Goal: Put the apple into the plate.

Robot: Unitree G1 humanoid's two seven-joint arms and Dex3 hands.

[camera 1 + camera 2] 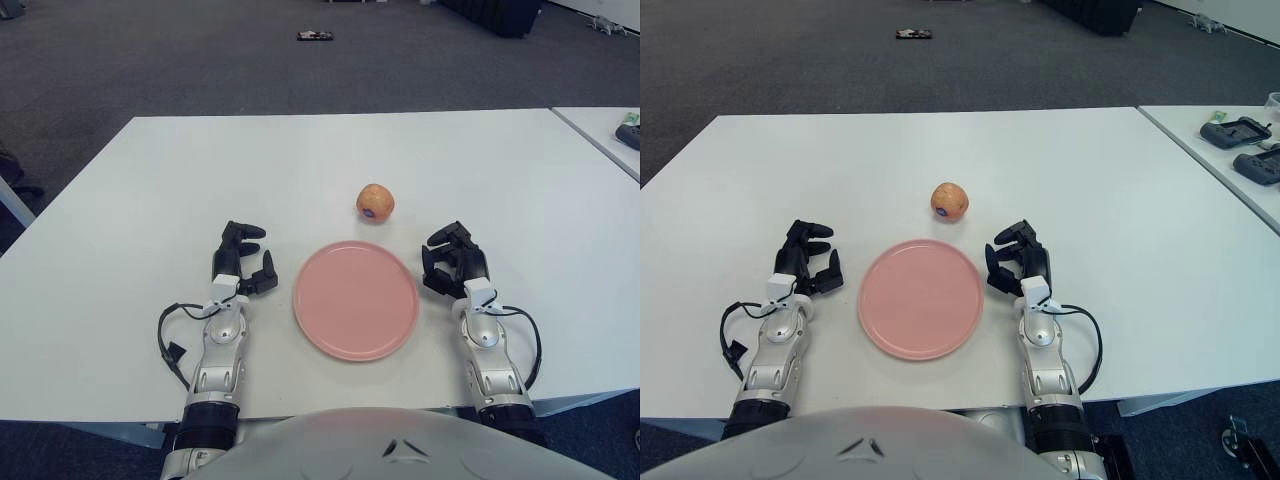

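The apple [375, 201] sits on the white table [130, 200] just beyond the pink plate [356, 299] at its 12 o'clock, with the left hand [241, 258] at 9 and right hand [456, 260] at 3, both loosely curled, gripping nothing.

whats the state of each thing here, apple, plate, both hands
apple: on the table just beyond the plate, not in it, not held
plate: pink, flat on the table between the hands, nothing in it
left hand: left of the plate, fingers relaxed, holding nothing
right hand: right of the plate, near the apple, fingers loosely curled, holding nothing
table: white, carries the apple and plate
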